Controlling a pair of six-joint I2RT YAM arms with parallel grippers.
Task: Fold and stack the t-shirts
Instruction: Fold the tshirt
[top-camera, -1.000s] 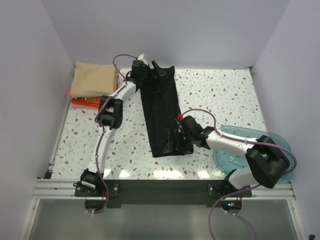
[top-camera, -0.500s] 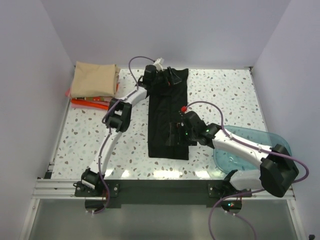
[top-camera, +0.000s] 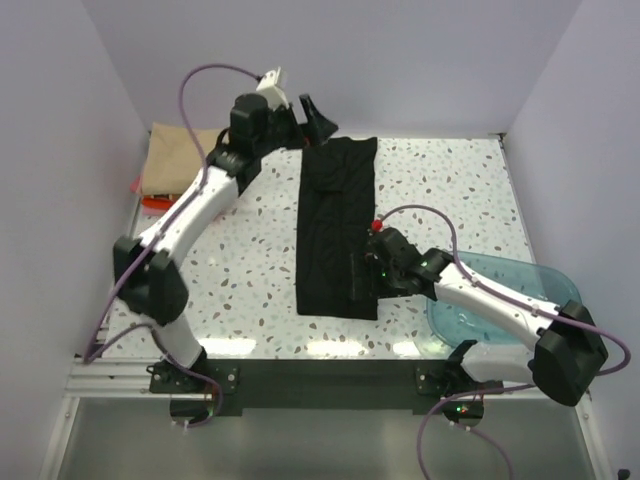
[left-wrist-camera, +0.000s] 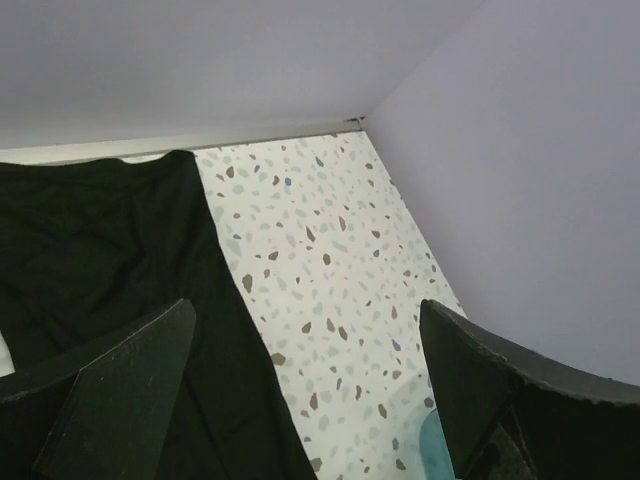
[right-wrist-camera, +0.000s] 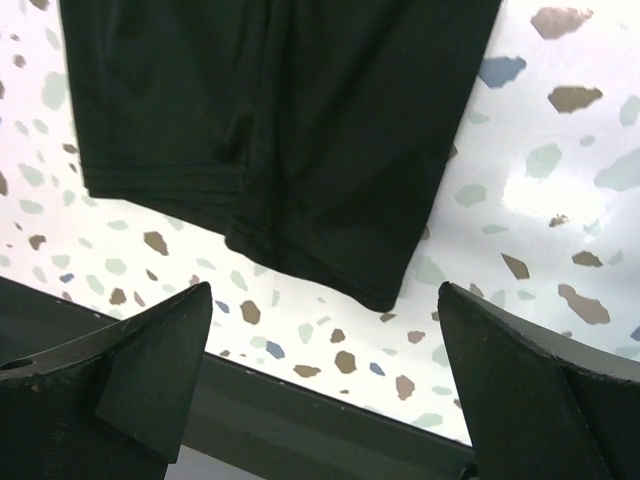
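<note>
The black t-shirt (top-camera: 338, 225) lies on the table as a long narrow folded strip, running from the back edge toward the front. My left gripper (top-camera: 312, 112) is open and empty, raised above the shirt's far end; its wrist view (left-wrist-camera: 305, 312) shows the black cloth (left-wrist-camera: 100, 250) below on the left. My right gripper (top-camera: 360, 276) is open and empty, just over the shirt's near right part; its wrist view (right-wrist-camera: 325, 292) shows the shirt's hem (right-wrist-camera: 290, 130) ahead. The folded tan-beige t-shirt (top-camera: 183, 160) lies on the red-orange t-shirt (top-camera: 160, 205) at the back left.
A translucent teal bowl (top-camera: 505, 300) stands at the front right under my right arm; a sliver shows in the left wrist view (left-wrist-camera: 436, 450). Purple walls close in the back and sides. The dark front rail (right-wrist-camera: 300, 415) runs along the table's near edge.
My left gripper rose up from the black shirt's far end. The shirt now lies straight. My right gripper stays over its near end.
</note>
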